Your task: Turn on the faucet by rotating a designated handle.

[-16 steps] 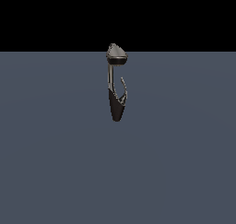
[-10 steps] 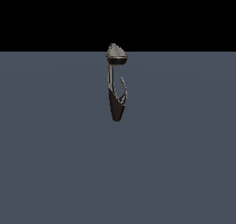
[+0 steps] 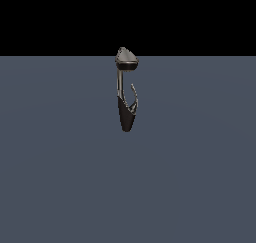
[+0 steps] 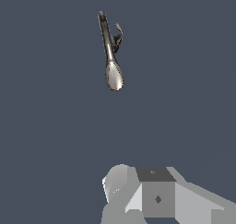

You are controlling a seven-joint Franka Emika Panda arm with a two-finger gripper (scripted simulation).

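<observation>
The faucet (image 3: 126, 114) stands alone on the ground in the middle of the exterior view, with a tapered black body, a thin grey stem and a cone-shaped grey head (image 3: 127, 58). Its handle (image 3: 134, 98), a thin curved silvery lever, branches off the body toward the exterior view's right. The arm does not appear in that view. The wrist view looks down on the faucet (image 4: 110, 52), and the handle (image 4: 118, 34) shows as a small hook beside the stem. A grey-white block of my gripper (image 4: 156, 195) fills the frame's edge, well apart from the faucet. Its fingertips are not distinguishable.
A flat grey-blue ground (image 3: 200, 177) stretches around the faucet on all sides, under a black background. Nothing else stands on it in either view.
</observation>
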